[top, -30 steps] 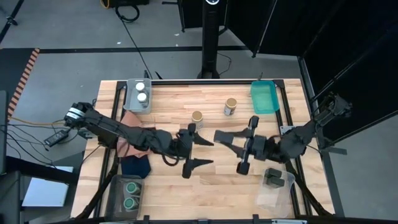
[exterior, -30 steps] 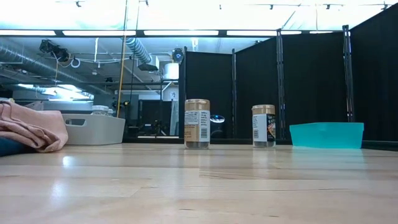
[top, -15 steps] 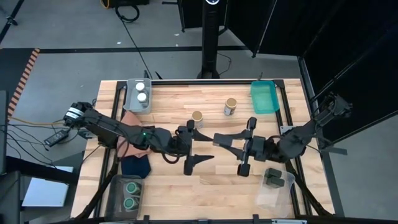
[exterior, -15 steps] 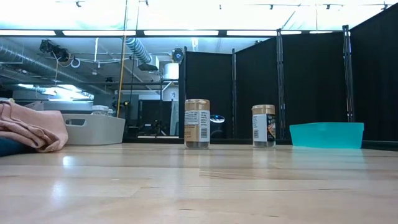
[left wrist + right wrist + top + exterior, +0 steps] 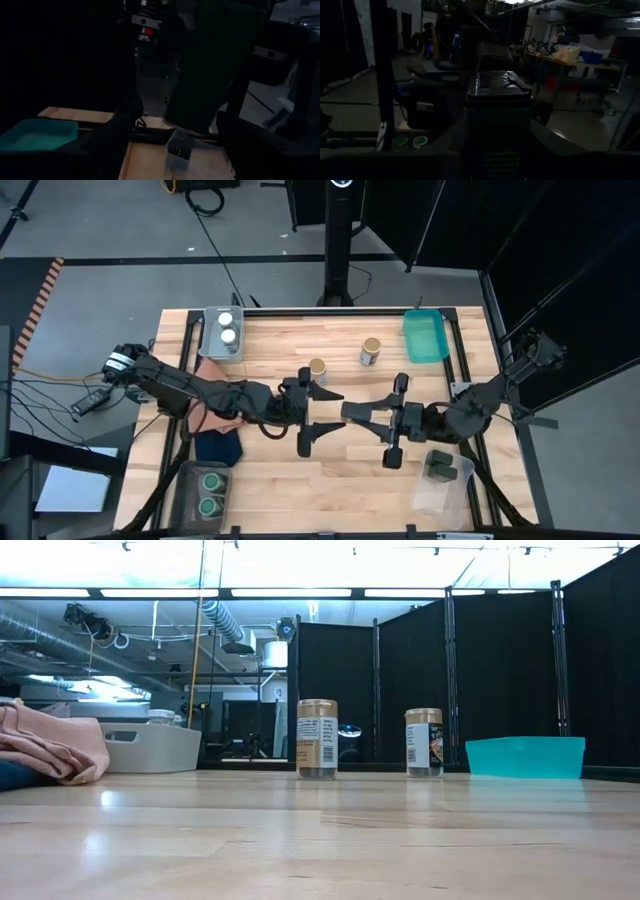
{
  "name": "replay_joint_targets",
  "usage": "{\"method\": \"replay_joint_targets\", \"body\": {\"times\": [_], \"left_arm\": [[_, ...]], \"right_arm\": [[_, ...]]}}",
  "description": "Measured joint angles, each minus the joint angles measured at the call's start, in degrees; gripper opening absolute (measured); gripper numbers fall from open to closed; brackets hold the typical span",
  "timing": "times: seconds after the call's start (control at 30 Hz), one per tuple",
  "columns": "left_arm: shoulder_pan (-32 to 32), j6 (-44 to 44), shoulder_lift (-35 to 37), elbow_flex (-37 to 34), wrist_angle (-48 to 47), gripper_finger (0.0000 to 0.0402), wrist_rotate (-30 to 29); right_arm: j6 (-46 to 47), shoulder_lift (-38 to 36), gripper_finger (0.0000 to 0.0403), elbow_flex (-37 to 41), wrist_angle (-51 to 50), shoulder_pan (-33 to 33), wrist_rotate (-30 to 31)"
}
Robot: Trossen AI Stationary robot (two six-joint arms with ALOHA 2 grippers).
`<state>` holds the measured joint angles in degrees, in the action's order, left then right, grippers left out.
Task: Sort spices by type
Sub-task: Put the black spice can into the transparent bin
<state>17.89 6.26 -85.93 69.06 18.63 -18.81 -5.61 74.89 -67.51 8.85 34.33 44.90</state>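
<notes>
Two tan-lidded jars [image 5: 318,367] [image 5: 371,350] stand upright on the table's far half and also show in the low view [image 5: 317,738] [image 5: 424,742]. My left gripper [image 5: 328,412] hovers open above the table's middle, just near of the left tan-lidded jar. My right gripper [image 5: 362,420] faces it from the right and is shut on a black tin [image 5: 497,115]. Two white-lidded jars [image 5: 227,329] sit in a grey bin. Two green-lidded jars [image 5: 210,492] fill a bin at the near left. Two more black tins [image 5: 437,467] stand in a clear bin. My right gripper holds the black tin between its two fingers, coming level from the table's right. The tin's lid [image 5: 497,82] shows above its label [image 5: 497,160] in the wrist view. The fingers' place of contact is too dark to see. The tin is lifted clear of the table.
A teal tray [image 5: 425,335] lies at the far right. A pinkish-brown cloth [image 5: 208,402] and a navy cloth [image 5: 218,447] lie at the left under my left arm. Bare wood spreads across the near middle [image 5: 330,490].
My left gripper has moved toward the far edge, closer to the left tan-lidded jar, staying open. My right gripper has shifted slightly toward the near edge with the tin.
</notes>
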Motion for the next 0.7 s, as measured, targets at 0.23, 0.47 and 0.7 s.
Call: {"method": "replay_joint_targets", "body": {"times": [0.23, 0.47, 0.7], "left_arm": [[-0.01, -0.04, 0.04, 0.02, 3.33, 0.0300, 4.06], [0.00, -0.04, 0.04, 0.02, 3.19, 0.0292, 6.03], [-0.03, -0.04, 0.04, 0.02, 2.14, 0.0284, 6.01]], "right_arm": [[0.04, 0.00, 0.0125, 0.02, 0.06, -0.81, -2.05], [1.62, 0.30, 0.0125, 0.02, 0.40, -2.30, -6.96], [1.75, 0.87, 0.0125, 0.04, 0.62, -3.04, -7.57]]}}
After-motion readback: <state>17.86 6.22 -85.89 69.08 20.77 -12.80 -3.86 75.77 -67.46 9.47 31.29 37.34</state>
